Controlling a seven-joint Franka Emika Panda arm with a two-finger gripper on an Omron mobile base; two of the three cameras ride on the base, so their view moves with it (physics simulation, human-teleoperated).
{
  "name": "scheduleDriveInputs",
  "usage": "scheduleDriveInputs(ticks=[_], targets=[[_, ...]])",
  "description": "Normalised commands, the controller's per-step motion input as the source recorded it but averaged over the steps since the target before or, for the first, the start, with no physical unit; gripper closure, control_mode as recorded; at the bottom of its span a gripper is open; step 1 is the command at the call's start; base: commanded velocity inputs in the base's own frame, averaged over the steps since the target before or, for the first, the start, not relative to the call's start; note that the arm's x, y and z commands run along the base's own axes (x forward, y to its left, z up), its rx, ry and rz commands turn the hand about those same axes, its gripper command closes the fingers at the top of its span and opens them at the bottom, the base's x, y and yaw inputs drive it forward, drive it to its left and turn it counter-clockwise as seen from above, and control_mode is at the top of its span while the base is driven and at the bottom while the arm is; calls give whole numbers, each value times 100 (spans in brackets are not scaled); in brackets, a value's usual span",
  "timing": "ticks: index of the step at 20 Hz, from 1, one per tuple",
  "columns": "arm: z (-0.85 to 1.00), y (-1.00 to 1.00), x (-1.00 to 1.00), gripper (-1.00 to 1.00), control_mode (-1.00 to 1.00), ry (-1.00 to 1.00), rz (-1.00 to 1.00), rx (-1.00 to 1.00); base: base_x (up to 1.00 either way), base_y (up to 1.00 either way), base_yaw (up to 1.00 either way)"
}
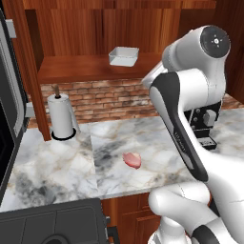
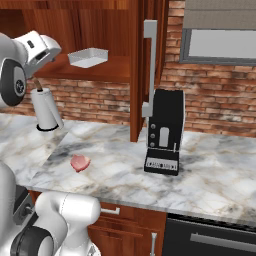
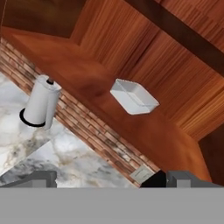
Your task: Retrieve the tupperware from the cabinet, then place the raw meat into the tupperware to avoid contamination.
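1. Cabinet [image 3: 131,48] fills the space ahead of me, its door already swung aside; the reddish shelf runs straight out in front of my fingertips and slightly below them.
2. Counter [image 1: 57,167] of grey marble lies below and behind my hand, well under the shelf level.
3. Paper-towel roll [image 3: 40,103] stands upright on that marble, off to one side of my line of approach and lower than my hand; I judge it no obstacle.
4. Tupperware [image 3: 133,97] sits alone on the shelf, ahead of my gripper [image 3: 105,177] and well apart from it. It rests flat with its open top up. I judge it light, stiff and thin-walled, its smooth plastic likely slippery, so I would pinch one side wall over the rim, one finger inside and one outside, rather than span the whole box.
5. Raw meat [image 1: 132,159] lies flat on the marble, far below my hand. It looks soft and slick.
6. My jaws stand spread wide, holding nothing.
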Motion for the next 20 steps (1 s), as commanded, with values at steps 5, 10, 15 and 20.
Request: scheduleDriveInputs(ticks=[5,10,15,20], targets=[[-5,0,16,-100,-100,2,-1,0,0,0,0],[-3,0,21,-100,-100,0,-1,0,0,0,0],[-4,0,23,-100,-100,0,0,0,0,0,0],[-6,0,24,-100,-100,0,0,0,0,0,0]])
